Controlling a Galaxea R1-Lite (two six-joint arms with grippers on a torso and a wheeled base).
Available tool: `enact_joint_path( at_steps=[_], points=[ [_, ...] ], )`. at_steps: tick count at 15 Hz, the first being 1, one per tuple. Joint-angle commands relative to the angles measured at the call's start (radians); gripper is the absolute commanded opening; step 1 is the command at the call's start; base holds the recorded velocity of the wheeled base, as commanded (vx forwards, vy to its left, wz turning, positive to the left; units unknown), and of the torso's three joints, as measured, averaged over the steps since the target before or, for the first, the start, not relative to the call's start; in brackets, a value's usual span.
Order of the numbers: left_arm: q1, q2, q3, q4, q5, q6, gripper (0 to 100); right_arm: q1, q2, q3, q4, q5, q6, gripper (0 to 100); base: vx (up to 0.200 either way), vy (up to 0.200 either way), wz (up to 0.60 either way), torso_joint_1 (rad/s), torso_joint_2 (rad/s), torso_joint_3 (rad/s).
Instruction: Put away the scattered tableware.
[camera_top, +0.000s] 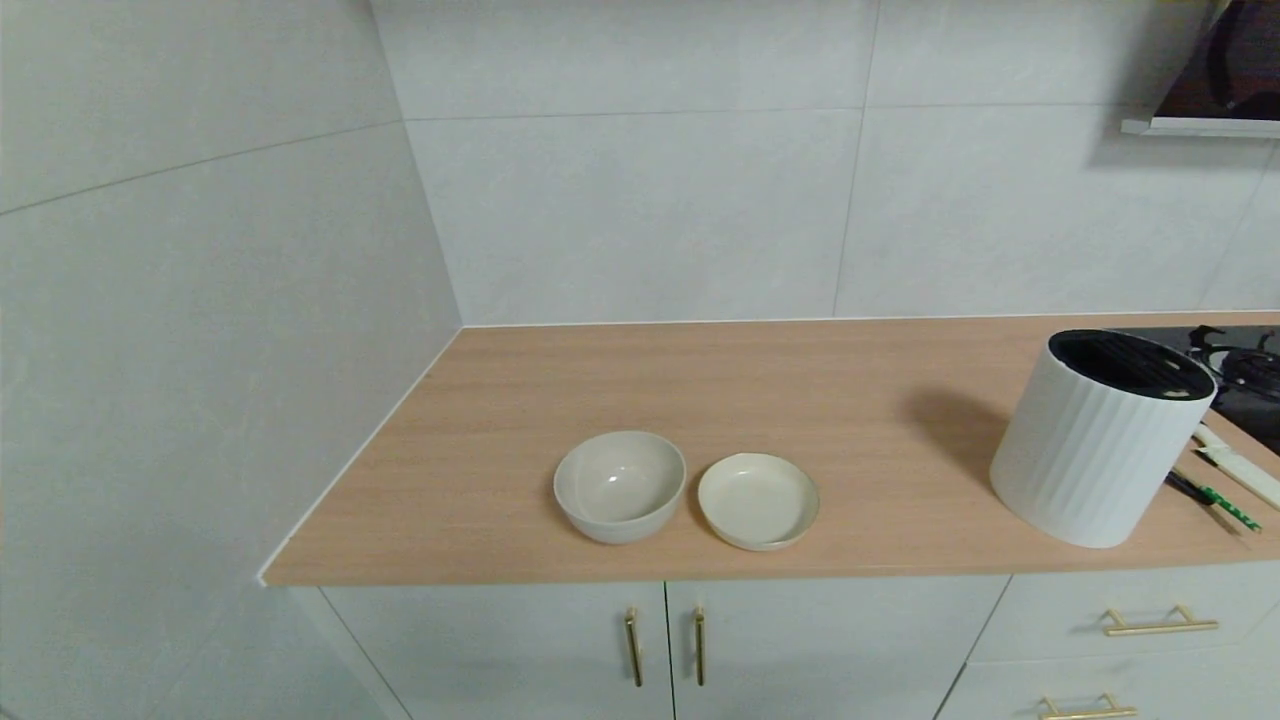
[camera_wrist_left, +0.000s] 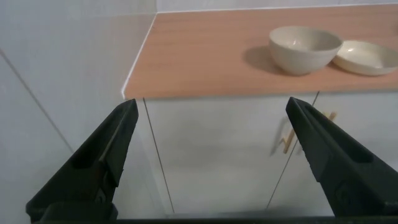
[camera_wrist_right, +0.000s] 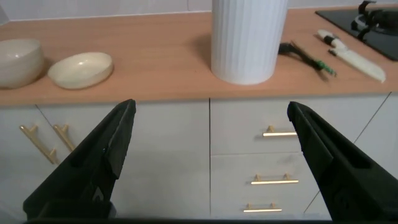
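A home kitchen: wood countertop (camera_top: 700, 390), tiled wall (camera_top: 640, 200), gas hob (camera_top: 1245, 375) (hood (camera_top: 1215, 80) above), white cabinets (camera_top: 500, 640).

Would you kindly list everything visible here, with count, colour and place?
Deep ceramic bowl: one, cream, counter front, left of the dish.
Shallow ceramic dish: one, cream, right beside the bowl.
Ribbed cylindrical holder: one, white with black top, counter's right.
Chopsticks: seemingly two, dark with green marks, right of the holder.
White utensil: one, white, beyond the chopsticks.
Gas hob: one, black, counter's far right.
Wooden countertop: one, tan, above white cabinets.
Left gripper: one, black, open, before the cabinets.
Right gripper: one, black, open, before the drawers.
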Motion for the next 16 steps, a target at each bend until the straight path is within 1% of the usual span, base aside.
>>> enact_joint_path(
  at_steps=[1, 8, 16],
  points=[
    [0.0, 0.0, 0.0, 0.0, 0.0, 0.0, 100, 0.0, 0.001, 0.0, 0.0, 0.0, 0.0, 100, 0.0, 0.0, 0.0, -0.222, 0.49, 0.266],
    [0.0, 0.0, 0.0, 0.0, 0.0, 0.001, 100, 0.0, 0.001, 0.0, -0.002, 0.0, 0.002, 100, 0.0, 0.0, 0.0, -0.244, 0.55, 0.299],
    [0.0, 0.0, 0.0, 0.0, 0.0, 0.001, 100, 0.0, 0.001, 0.0, 0.0, 0.0, 0.0, 100, 0.0, 0.0, 0.0, -0.213, 0.5, 0.29]
  ],
)
